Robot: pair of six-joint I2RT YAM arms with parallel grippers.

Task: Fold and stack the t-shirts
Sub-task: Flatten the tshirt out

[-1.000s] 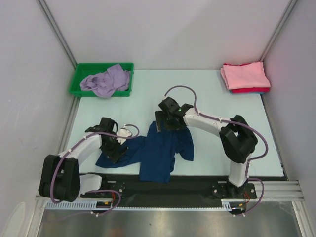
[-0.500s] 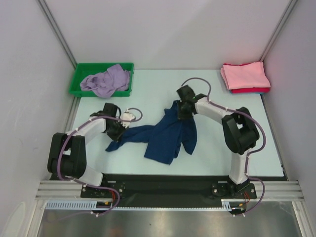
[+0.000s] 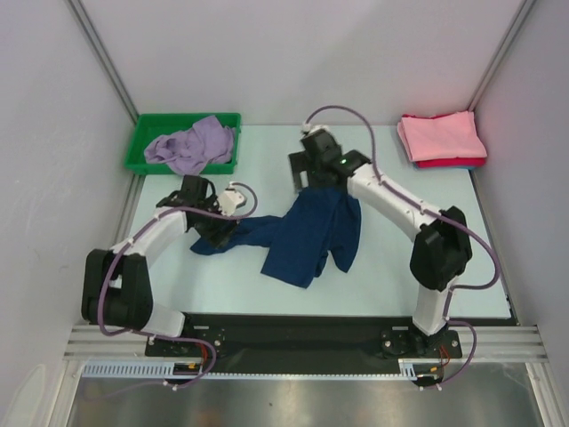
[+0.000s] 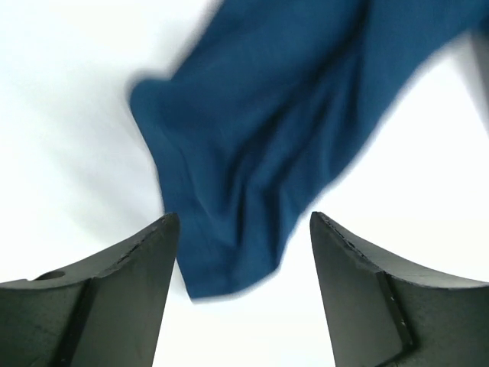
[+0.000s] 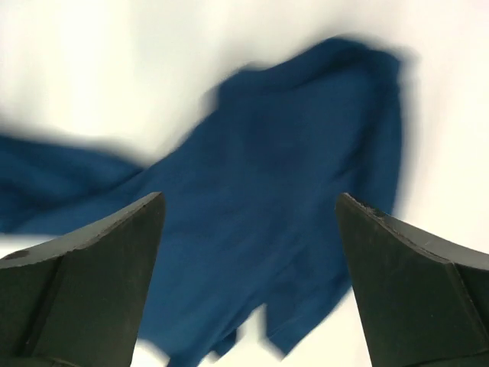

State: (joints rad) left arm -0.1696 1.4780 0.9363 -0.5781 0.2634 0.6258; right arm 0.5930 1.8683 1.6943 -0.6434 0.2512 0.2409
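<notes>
**Navy t-shirt lies loose on the table**

It is crumpled at mid-table. The left gripper hangs over the shirt's left sleeve end, jaws apart and gripping nothing. The right gripper hovers above the far edge, jaws wide and empty.

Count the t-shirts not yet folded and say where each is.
2. The navy t-shirt lies crumpled on the table; the lavender t-shirt is heaped in the green bin, far left. Others may hide beneath it.
</notes>
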